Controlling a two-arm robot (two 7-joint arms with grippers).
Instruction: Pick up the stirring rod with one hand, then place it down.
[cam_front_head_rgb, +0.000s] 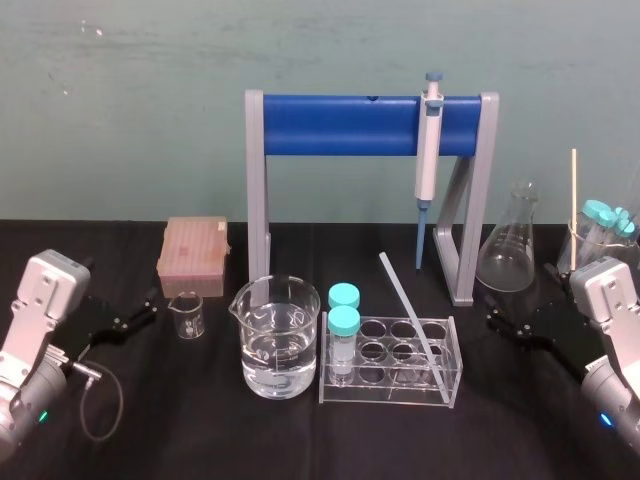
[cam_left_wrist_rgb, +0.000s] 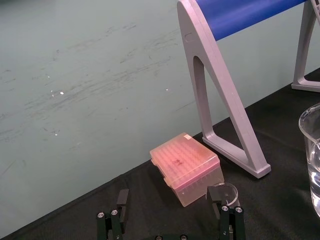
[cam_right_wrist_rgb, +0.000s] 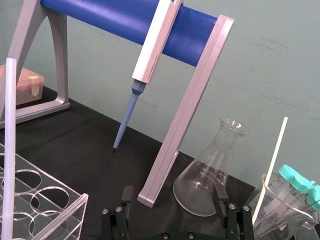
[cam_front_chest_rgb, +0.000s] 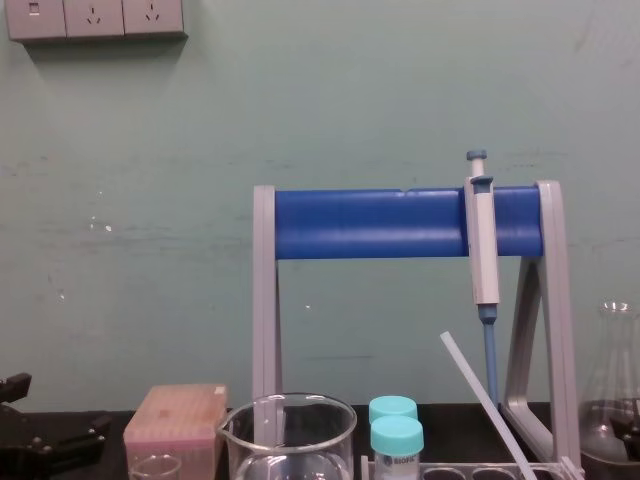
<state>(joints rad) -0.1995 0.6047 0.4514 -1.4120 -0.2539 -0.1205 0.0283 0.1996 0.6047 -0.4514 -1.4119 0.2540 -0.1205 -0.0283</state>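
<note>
The stirring rod (cam_front_head_rgb: 410, 315) is a thin translucent whitish rod that leans tilted in the clear tube rack (cam_front_head_rgb: 390, 392) at the table's middle, its top end pointing back and left. It also appears in the chest view (cam_front_chest_rgb: 485, 400) and at the edge of the right wrist view (cam_right_wrist_rgb: 9, 150). My right gripper (cam_front_head_rgb: 510, 322) rests low at the right, open, with nothing between its fingers (cam_right_wrist_rgb: 173, 197), well to the right of the rod. At the left, my left gripper (cam_front_head_rgb: 135, 312) is parked open and holds nothing (cam_left_wrist_rgb: 170, 200).
A water beaker (cam_front_head_rgb: 273, 340) and a small beaker (cam_front_head_rgb: 186, 313) stand left of the rack, with a pink tip box (cam_front_head_rgb: 193, 257) behind. A pipette (cam_front_head_rgb: 428, 170) hangs on the blue-barred stand (cam_front_head_rgb: 258, 180). At the right are a conical flask (cam_front_head_rgb: 510, 245), a cream stick (cam_front_head_rgb: 573, 190) and capped tubes (cam_front_head_rgb: 605, 215).
</note>
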